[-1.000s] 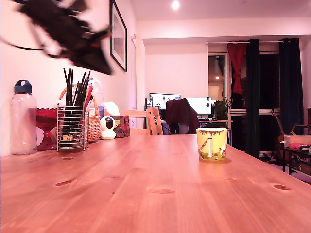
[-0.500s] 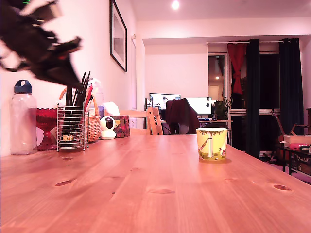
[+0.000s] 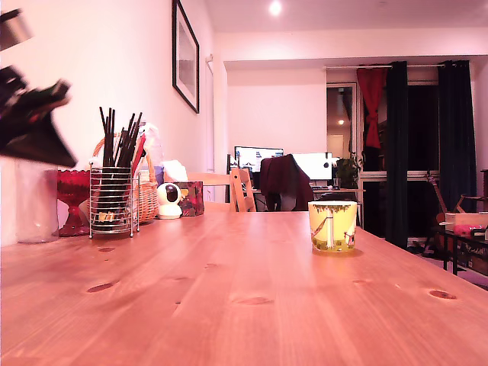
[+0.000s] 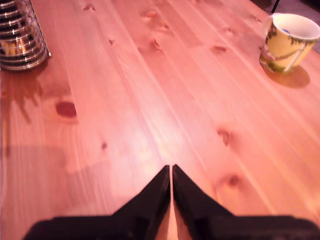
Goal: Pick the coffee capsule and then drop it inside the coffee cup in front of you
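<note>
Overall, the wooden table (image 3: 252, 297) fills the exterior view, with the blurred gripper (image 4: 171, 172) in the air at that view's far left, its jaws pressed together and holding nothing; the cup (image 3: 332, 226) stands upright well apart, toward the right

Pine surface (image 3: 252, 297) in a pink-lit room: framed picture (image 3: 185, 56) on white wall, ceiling spotlight (image 3: 274, 8), dark curtains (image 3: 455, 137), far desk monitors (image 3: 258, 157).
</note>
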### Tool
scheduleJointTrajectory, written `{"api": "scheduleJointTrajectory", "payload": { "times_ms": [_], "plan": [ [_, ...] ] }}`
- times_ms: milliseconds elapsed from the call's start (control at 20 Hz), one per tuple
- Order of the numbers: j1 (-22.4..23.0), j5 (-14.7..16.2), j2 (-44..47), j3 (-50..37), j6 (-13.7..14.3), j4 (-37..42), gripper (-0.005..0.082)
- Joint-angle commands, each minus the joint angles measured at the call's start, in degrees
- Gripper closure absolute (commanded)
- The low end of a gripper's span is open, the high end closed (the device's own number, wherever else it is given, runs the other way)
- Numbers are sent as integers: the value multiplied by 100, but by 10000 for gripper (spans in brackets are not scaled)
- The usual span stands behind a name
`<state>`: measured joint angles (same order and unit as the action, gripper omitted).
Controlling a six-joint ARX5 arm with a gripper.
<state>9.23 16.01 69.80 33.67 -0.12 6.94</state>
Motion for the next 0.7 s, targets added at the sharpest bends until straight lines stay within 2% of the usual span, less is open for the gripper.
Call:
{"api": "scheduleJointTrajectory", "payload": {
  "times_ms": [0,200,350,650],
  "plan": [
    [-66,22,-179,-391,-149,254,788],
    [-107,66,-570,-1126,-345,763,788],
    [-173,63,-931,-1644,-592,1099,788],
    [-203,66,-2085,-2328,-680,1143,788]
  ]
}}
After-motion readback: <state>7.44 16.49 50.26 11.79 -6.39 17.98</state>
